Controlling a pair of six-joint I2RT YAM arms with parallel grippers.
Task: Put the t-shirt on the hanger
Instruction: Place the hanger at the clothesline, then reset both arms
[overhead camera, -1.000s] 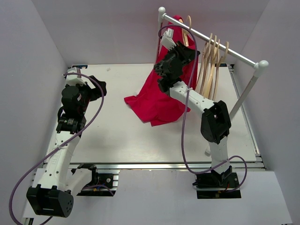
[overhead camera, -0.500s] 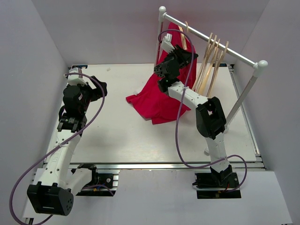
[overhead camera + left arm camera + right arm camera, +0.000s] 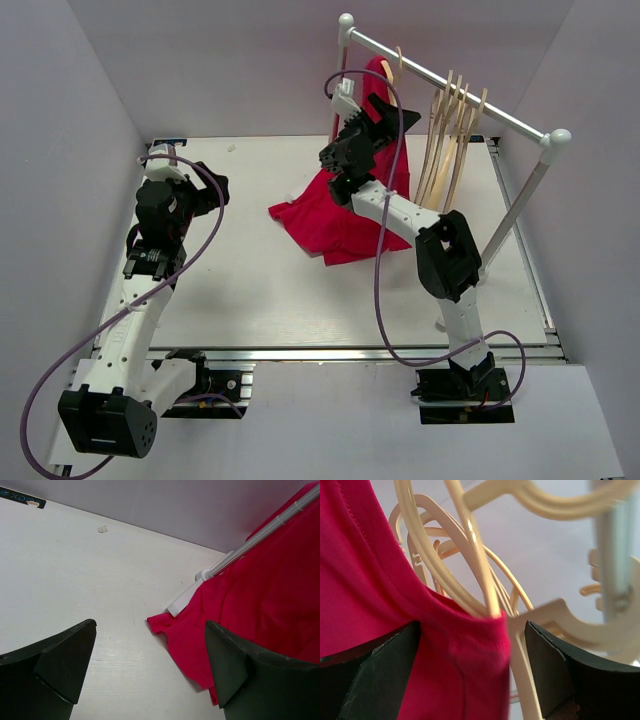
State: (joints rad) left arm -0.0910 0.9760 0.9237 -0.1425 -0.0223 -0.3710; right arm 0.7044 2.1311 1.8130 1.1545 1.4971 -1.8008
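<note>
The red t-shirt (image 3: 345,205) hangs by its neck from a pale-wood hanger (image 3: 398,58) hooked on the rail, and its lower part trails onto the table. In the right wrist view the collar (image 3: 465,645) sits over the hanger's arm (image 3: 432,560). My right gripper (image 3: 390,113) stands open just below the rail, with the collar between its fingers (image 3: 557,672) but not pinched. Over the left of the table my left gripper (image 3: 207,190) is open on nothing, its fingers (image 3: 62,657) above bare tabletop with the t-shirt's hem (image 3: 175,630) to their right.
Several more pale hangers (image 3: 452,130) hang further right on the white rail (image 3: 470,100). The rack's right post (image 3: 520,200) stands at the table's right edge, its left post (image 3: 260,532) and white foot (image 3: 184,600) behind the shirt. Grey walls enclose the table.
My right gripper has gone from shut on the shirt's collar to open, and its wrist has shifted slightly left. The shirt stays on the hanger. The left arm has not moved.
</note>
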